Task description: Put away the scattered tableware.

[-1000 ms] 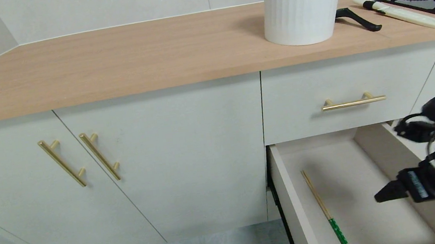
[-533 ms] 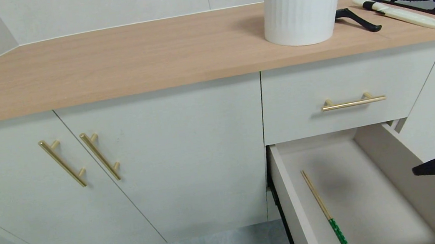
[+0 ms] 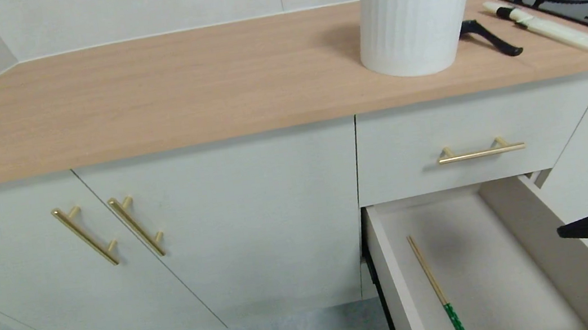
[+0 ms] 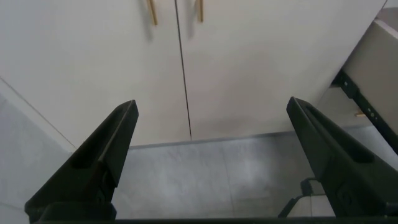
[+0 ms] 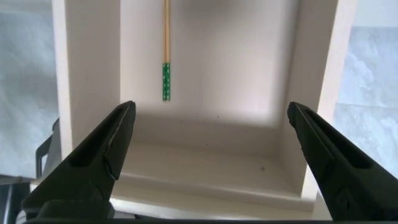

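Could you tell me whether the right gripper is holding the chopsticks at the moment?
No, the chopsticks lie on the floor of the open drawer, while the right gripper hangs open and empty, apart from them.

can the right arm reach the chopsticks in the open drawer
Probably yes: the green-tipped wooden chopsticks lie uncovered in the open white drawer, and the right gripper hangs above it, jaws open.

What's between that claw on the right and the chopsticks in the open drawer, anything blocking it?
Nothing visible does. The right gripper hangs open above the open drawer. The chopsticks lie flat on the drawer's floor by its left wall, with only open air between them and the gripper.
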Robot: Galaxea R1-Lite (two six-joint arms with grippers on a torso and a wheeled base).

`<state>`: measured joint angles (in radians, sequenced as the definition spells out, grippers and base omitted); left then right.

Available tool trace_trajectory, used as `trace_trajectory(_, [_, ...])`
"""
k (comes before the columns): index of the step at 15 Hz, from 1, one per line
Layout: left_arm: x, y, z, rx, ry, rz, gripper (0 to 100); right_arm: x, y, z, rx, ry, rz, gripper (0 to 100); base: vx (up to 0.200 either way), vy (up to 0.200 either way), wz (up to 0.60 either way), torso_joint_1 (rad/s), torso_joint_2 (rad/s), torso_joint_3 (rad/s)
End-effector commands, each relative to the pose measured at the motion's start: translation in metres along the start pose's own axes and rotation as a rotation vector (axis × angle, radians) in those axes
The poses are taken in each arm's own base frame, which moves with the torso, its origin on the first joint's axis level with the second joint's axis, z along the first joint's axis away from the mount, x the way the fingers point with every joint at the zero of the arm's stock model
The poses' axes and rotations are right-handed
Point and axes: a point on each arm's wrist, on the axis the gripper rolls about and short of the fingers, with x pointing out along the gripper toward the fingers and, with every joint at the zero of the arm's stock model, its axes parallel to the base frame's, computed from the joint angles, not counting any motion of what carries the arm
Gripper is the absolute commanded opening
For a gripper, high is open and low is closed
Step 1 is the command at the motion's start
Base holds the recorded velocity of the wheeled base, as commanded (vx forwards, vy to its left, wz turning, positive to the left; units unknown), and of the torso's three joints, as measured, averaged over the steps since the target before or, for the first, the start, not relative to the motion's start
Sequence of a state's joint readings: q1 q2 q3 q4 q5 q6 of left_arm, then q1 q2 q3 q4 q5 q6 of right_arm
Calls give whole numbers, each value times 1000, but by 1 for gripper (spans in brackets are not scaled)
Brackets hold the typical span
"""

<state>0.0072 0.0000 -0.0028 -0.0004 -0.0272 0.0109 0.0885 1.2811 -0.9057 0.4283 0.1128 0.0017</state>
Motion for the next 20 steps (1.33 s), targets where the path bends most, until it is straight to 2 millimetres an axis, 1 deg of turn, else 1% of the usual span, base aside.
trace_trajectory(1, [0,0,0,0,2,0,100,2,0,-1,1,11,1,100,0,0,0,154,-696,-217])
trace_trajectory(4, [0,0,0,0,2,0,100,6,-1,-1,2,26,-1,100,0,0,0,45,-544,-256])
trace_trajectory(9, [0,0,0,0,2,0,100,13,-1,-1,4,40,-1,100,0,0,0,304,-468,-260])
trace_trajectory(13, [0,0,0,0,2,0,100,19,-2,-2,4,54,1,100,0,0,0,239,-486,-263])
trace_trajectory(16, [0,0,0,0,0,0,100,27,-3,-7,-39,49,2,100,0,0,0,194,-409,-214])
trace_trajectory(17, [0,0,0,0,2,0,100,30,-3,-8,-55,37,2,100,0,0,0,76,-159,-80])
trace_trajectory(18, [0,0,0,0,2,0,100,38,-4,-6,-88,28,-6,100,0,0,0,46,-85,-41])
trace_trajectory(19, [0,0,0,0,2,0,100,49,-6,-1,-95,25,-38,100,0,0,0,0,0,0])
trace_trajectory(20, [0,0,0,0,2,0,100,57,-7,9,-98,-9,-63,100,0,0,0,0,0,0])
